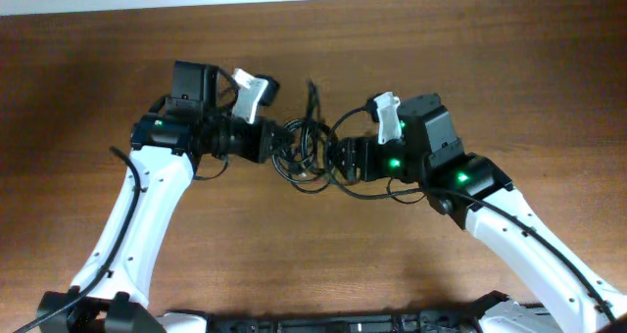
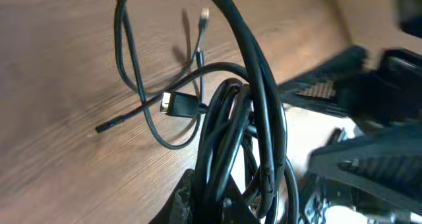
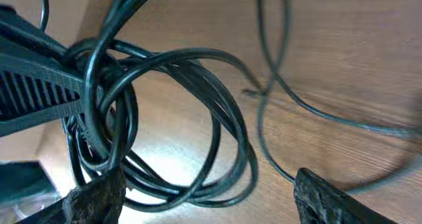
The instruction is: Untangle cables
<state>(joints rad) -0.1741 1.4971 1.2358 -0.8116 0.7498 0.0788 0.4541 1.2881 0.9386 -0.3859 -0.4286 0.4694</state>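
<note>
The cables point(image 1: 309, 149) are a knotted black bundle held above the wooden table point(image 1: 470, 49), between my two grippers. My left gripper point(image 1: 281, 142) is shut on several strands of the cables point(image 2: 258, 92) at the bottom of the left wrist view, jaws point(image 2: 224, 201) closed around them. A loose strand with a small plug point(image 2: 175, 104) trails onto the table, with another plug end point(image 2: 204, 14) farther off. My right gripper point(image 1: 338, 159) is open, its fingers point(image 3: 204, 197) spread wide on either side of the lower cable loops point(image 3: 92, 128), not closed on them.
The left gripper's black body point(image 3: 33, 85) shows at the left of the right wrist view, close to the bundle. The right arm's black housing point(image 2: 369, 118) fills the right of the left wrist view. A thin strand point(image 3: 283, 92) runs across the table to the right.
</note>
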